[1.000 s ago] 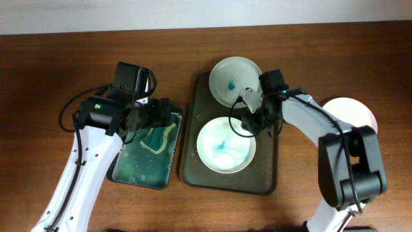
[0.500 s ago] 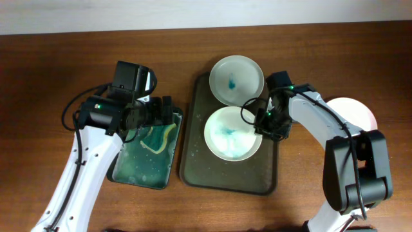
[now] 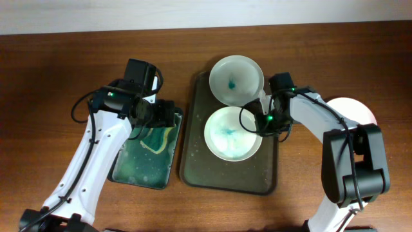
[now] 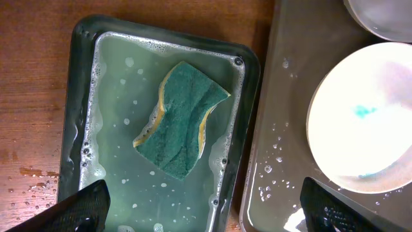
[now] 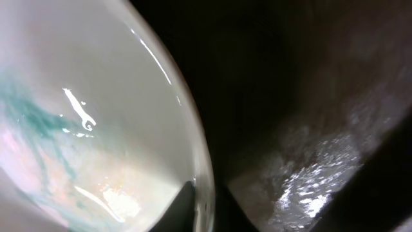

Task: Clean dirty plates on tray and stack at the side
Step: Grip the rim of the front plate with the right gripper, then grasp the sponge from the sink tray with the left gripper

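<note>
On the tray (image 3: 225, 177), my right gripper (image 3: 261, 121) pinches the near plate (image 3: 232, 134); I should steady it until my wide-open left gripper (image 3: 159, 117) brings the sponge (image 4: 183, 119).

Three round white plates are in frame, two of them smeared teal: the upper plate (image 3: 236, 78), the lower plate (image 3: 233, 134) and the side plate (image 3: 353, 108). One dark tray (image 3: 193, 164), one green basin (image 4: 122, 148) and one sponge (image 4: 183, 122) sit on one wooden table (image 3: 51, 64). There are two grippers, the left gripper (image 4: 212, 207) and the right gripper (image 5: 206, 209).
</note>
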